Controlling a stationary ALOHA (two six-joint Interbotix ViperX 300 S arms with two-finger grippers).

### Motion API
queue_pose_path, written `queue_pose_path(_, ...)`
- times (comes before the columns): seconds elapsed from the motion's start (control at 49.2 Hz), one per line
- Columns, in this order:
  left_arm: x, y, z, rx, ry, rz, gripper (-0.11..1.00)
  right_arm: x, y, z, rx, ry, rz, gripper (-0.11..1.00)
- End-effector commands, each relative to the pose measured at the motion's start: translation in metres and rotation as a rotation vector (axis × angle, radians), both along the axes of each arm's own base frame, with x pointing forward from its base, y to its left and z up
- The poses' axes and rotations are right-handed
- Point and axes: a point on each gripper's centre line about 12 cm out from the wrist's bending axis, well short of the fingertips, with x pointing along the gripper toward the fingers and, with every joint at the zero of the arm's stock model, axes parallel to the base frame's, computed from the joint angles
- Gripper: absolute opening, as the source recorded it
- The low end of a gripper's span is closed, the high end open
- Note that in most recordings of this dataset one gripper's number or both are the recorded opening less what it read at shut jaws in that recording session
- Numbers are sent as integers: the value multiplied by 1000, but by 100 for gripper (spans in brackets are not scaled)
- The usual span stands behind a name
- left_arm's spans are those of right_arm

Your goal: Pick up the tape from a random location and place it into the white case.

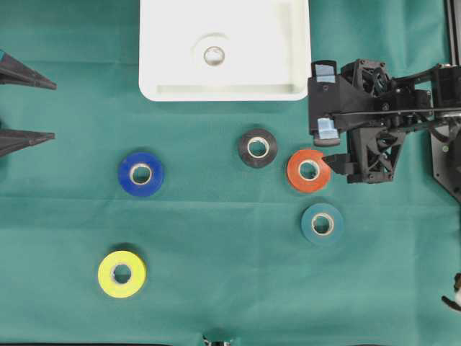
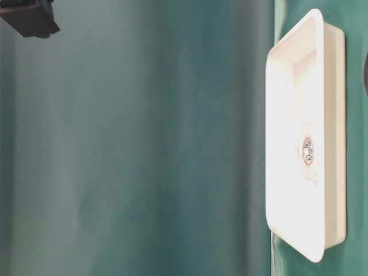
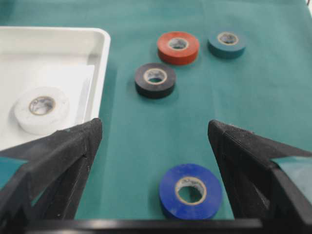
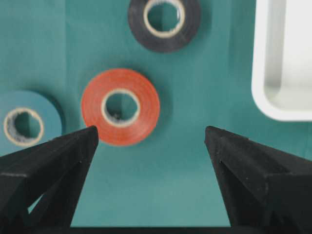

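A: Where is the right gripper [image 4: 151, 141]?
B: Above the green cloth [image 1: 223, 245], jaws spread wide and empty. The orange tape roll [image 4: 120, 107] lies flat just ahead of the fingertips, nearer one finger, not touched.

A: Other rolls?
B: The black roll [image 1: 258, 148] and teal roll [image 1: 322, 223] flank the orange one; blue [image 1: 141, 174] and yellow [image 1: 122, 274] lie well apart.

A: The white case [image 1: 173, 92]?
B: At the far edge, with a white roll [image 1: 214, 55] inside. The left gripper [image 3: 155, 134] is also spread, empty.
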Motion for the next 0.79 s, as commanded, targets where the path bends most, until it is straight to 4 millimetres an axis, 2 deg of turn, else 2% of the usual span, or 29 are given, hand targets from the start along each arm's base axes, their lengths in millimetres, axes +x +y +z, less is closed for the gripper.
queue_pose_path(0.0,2,1,3,-1,-8,3,97,5,-1,11,4,-12,-11,92)
queue_pose_path(0.772,2,1,3,-1,-8,3,97,8,-1,11,3,-17,-11,92)
